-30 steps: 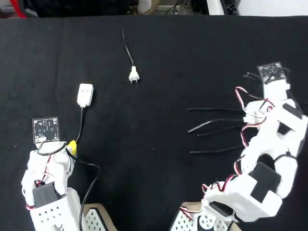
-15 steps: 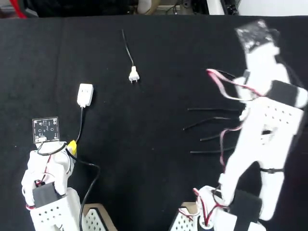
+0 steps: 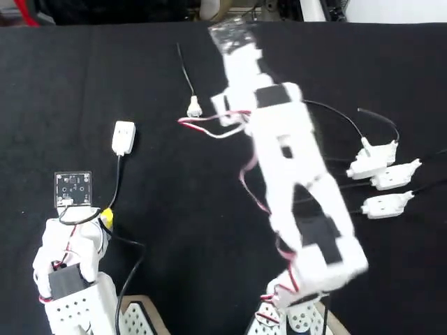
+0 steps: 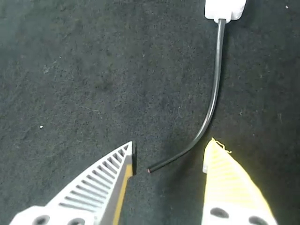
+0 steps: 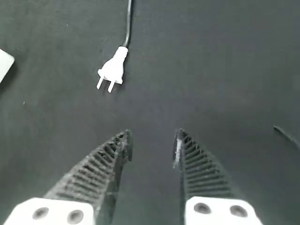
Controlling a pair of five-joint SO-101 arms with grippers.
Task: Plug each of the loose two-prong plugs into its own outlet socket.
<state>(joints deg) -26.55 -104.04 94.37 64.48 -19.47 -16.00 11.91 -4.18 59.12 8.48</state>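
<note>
A white two-prong plug (image 5: 112,70) on a black cord lies on the black table, prongs toward my right gripper (image 5: 153,136), which is open and empty a short way in front of it. From above, the right arm (image 3: 279,146) stretches across to the far middle, its wrist just right of that plug (image 3: 194,107). A white outlet socket (image 3: 123,137) lies at the left; its black cord (image 4: 213,93) ends between the fingers of my open left gripper (image 4: 171,145). The left arm (image 3: 70,251) sits at the near left. Three more white plug-or-socket pieces (image 3: 383,183) with cords lie at the right.
The table is covered in black cloth (image 3: 174,209). A black cable (image 3: 129,269) runs along the left arm's base. The arms' bases stand at the near edge. Clutter lines the far edge behind the table.
The right arm has swung from the right side across to the far middle, uncovering the white pieces at the right. The left arm has barely moved.
</note>
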